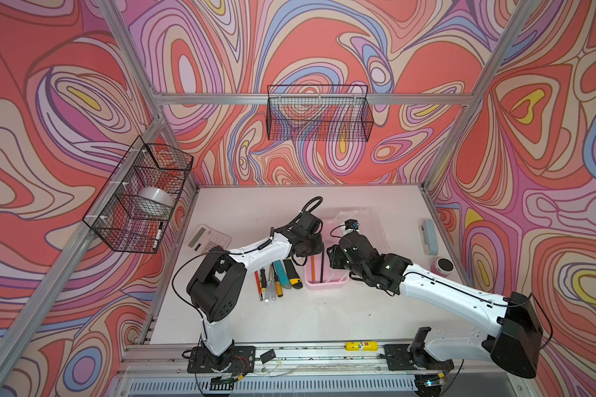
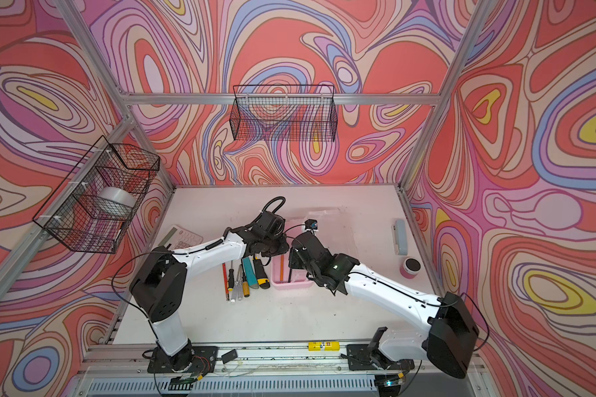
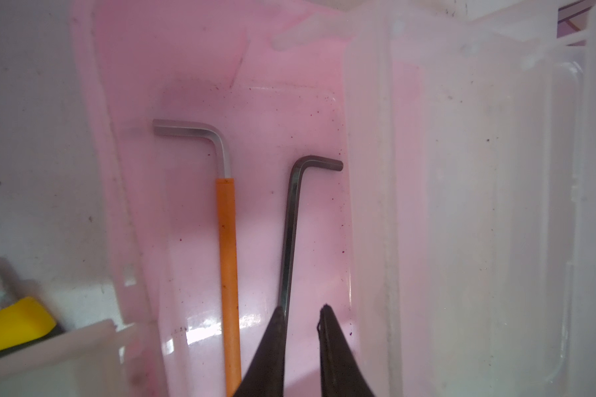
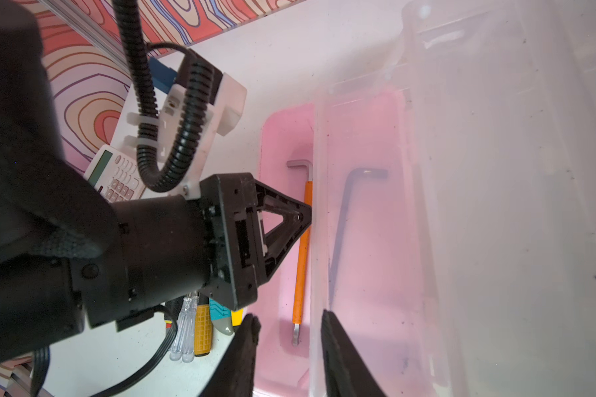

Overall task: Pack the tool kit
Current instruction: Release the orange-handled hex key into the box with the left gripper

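The pink tool kit box [image 1: 326, 284] stands mid-table with its translucent lid [image 1: 365, 220] raised. Inside lie an orange-sleeved hex key [image 3: 227, 257] and a black hex key [image 3: 291, 220]. My left gripper [image 3: 301, 307] hangs over the box floor, slightly open; the black key's long arm runs under one fingertip. My right gripper [image 4: 288, 314] is open astride the lid's edge [image 4: 315, 240], which rests against one finger with a gap to the other. Left of the box lie a red pen [image 1: 257, 282], screwdrivers [image 1: 270, 282], a teal knife [image 1: 282, 273] and a yellow-black knife [image 1: 294, 275].
A white calculator [image 1: 209, 238] lies at the back left. A grey-blue stapler [image 1: 428, 237] and a pink jar with a black top [image 1: 444, 266] sit by the right edge. Wire baskets [image 1: 319, 113] [image 1: 141, 196] hang on the frame. A yellow object [image 1: 361, 345] rests on the front rail.
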Action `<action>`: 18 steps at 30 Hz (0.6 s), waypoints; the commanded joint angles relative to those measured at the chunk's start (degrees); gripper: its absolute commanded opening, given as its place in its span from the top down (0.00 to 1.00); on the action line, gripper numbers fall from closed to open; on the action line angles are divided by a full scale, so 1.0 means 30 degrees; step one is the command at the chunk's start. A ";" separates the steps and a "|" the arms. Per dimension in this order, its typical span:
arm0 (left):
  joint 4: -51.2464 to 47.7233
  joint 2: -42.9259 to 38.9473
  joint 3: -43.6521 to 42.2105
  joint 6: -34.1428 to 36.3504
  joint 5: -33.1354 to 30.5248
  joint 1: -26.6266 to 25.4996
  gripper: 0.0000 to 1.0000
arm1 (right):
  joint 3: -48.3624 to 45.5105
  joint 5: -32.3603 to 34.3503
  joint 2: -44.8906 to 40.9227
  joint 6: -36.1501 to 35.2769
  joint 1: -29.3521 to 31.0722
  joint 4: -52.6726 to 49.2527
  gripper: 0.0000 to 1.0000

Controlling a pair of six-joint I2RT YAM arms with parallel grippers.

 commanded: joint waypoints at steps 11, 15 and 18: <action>-0.3431 -0.5852 -0.1276 0.1811 -0.4052 0.0126 0.76 | 0.0768 -0.0613 0.0322 -0.0829 -0.0085 -0.0236 0.61; -0.5105 -0.7959 -0.2003 0.2261 -0.4993 0.0929 0.73 | 0.0996 -0.0937 0.0844 -0.1041 0.0151 -0.0203 0.62; -0.6044 -0.9417 -0.3184 0.2286 -0.5350 0.2159 0.74 | 0.0983 -0.0842 0.1181 -0.1070 0.0351 -0.0141 0.62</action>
